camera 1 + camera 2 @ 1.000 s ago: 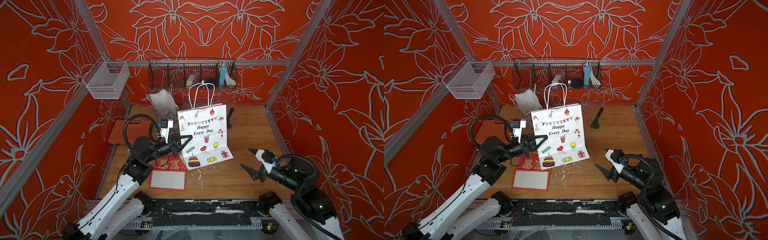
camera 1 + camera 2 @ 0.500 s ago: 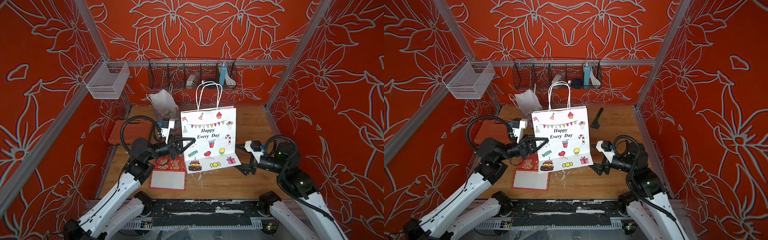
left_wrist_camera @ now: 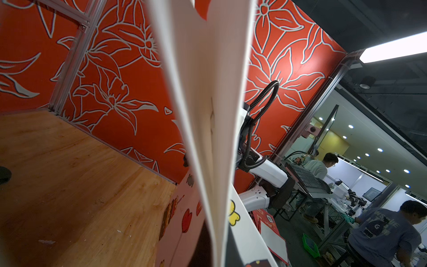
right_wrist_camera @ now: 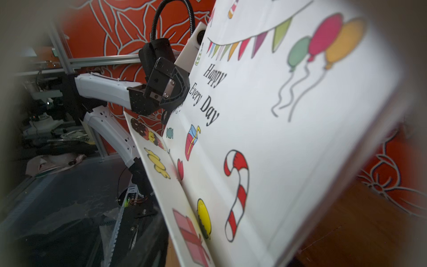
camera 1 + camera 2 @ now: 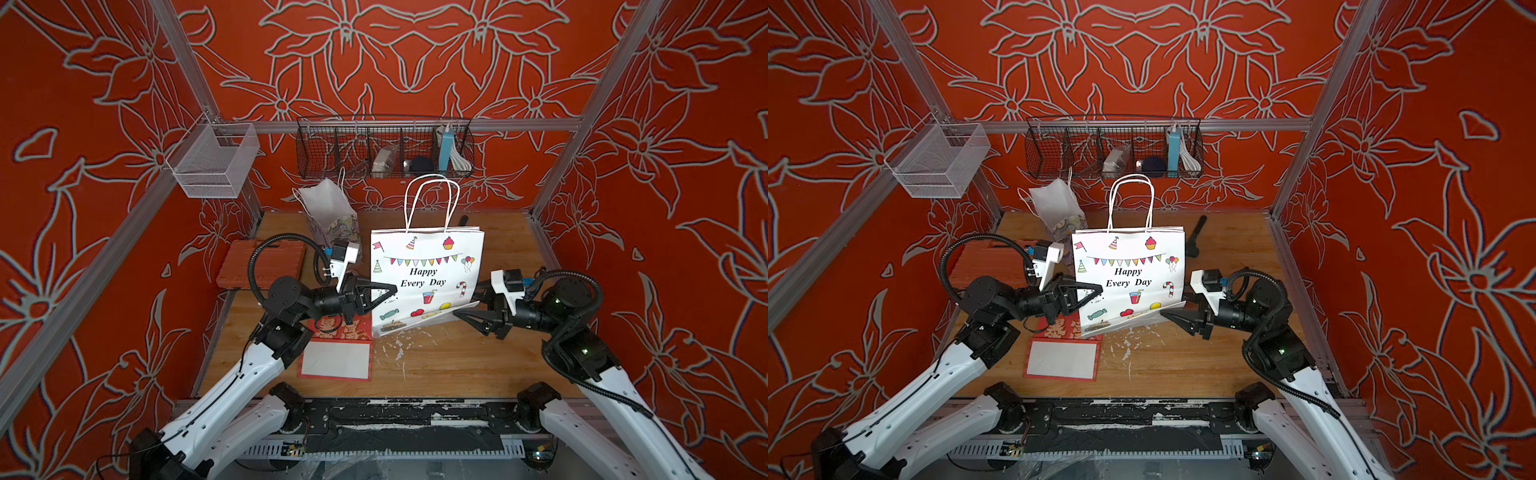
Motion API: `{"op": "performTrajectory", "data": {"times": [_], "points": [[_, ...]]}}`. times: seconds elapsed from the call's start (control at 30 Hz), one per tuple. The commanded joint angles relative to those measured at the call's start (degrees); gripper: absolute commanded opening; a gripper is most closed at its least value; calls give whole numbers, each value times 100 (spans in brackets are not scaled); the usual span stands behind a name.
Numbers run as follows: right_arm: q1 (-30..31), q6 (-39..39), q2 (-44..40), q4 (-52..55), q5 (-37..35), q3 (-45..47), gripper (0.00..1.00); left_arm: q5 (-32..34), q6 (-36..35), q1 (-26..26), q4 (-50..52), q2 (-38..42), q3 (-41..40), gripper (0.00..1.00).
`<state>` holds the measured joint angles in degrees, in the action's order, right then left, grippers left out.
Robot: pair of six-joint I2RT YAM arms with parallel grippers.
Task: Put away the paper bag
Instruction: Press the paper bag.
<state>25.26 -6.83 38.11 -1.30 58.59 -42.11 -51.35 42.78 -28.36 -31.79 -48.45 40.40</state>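
Note:
The paper bag is white, printed "Happy Every Day", with white cord handles. It is held upright in the air over mid-table in both top views, its bottom flap folded forward. My left gripper is shut on the bag's left edge. In the left wrist view that edge runs straight out from between the jaws. My right gripper is at the bag's lower right corner, fingers apart, one above and one below the flap's tip. The right wrist view is filled by the bag's printed face.
A black wire basket with small items hangs on the back wall, and a white mesh basket on the left rail. A small white bag, an orange-red plastic case, a red envelope and a black tool lie on the table.
My left gripper carried the bag rightwards and turned it squarer to the front. My right arm swung in from the front right to the bag's lower right corner.

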Motion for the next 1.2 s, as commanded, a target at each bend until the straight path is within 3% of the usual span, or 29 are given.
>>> {"op": "performTrajectory", "data": {"times": [0.0,0.07,0.1,0.13,0.17,0.23,0.3,0.4,0.47,0.57,0.67,0.77,0.8,1.07,1.17], "points": [[152,-287,27,-591,14,36,29,-19,-379,-47,322,119,73,0],[173,-258,-24,-519,-161,45,7,201,-660,-46,825,196,189,0],[181,-249,-76,-476,-248,66,0,326,-790,-47,1022,248,221,0],[180,-238,-126,-423,-308,78,0,535,-924,-47,1229,309,251,4],[181,-222,-180,-354,-374,80,0,800,-1070,-46,1473,377,286,17],[181,-165,-292,-82,-546,45,0,1777,-1555,-47,2284,580,426,59],[181,-75,-453,300,-870,4,0,3118,-2050,-46,3280,745,661,81],[181,10,-688,1026,-1781,-33,0,4801,-2746,-38,4179,961,732,88],[181,75,-729,1554,-2394,-198,0,5082,-2984,-29,4215,1206,530,89],[181,146,-639,1945,-2662,-456,0,4148,-3342,-29,4011,1559,175,90],[177,125,-501,1874,-2291,-568,0,2514,-3463,-29,3737,1624,-76,91],[190,29,-400,1602,-1897,-623,0,1458,-3226,-29,3465,1280,-196,94],[190,-17,-363,1506,-1765,-645,0,1286,-3157,-29,3386,1110,-199,99],[258,-820,-520,615,65,-515,0,736,-2642,-29,2242,206,-153,99],[255,-1000,-558,499,282,-461,0,8,-2188,-29,1414,13,-217,97]]}}
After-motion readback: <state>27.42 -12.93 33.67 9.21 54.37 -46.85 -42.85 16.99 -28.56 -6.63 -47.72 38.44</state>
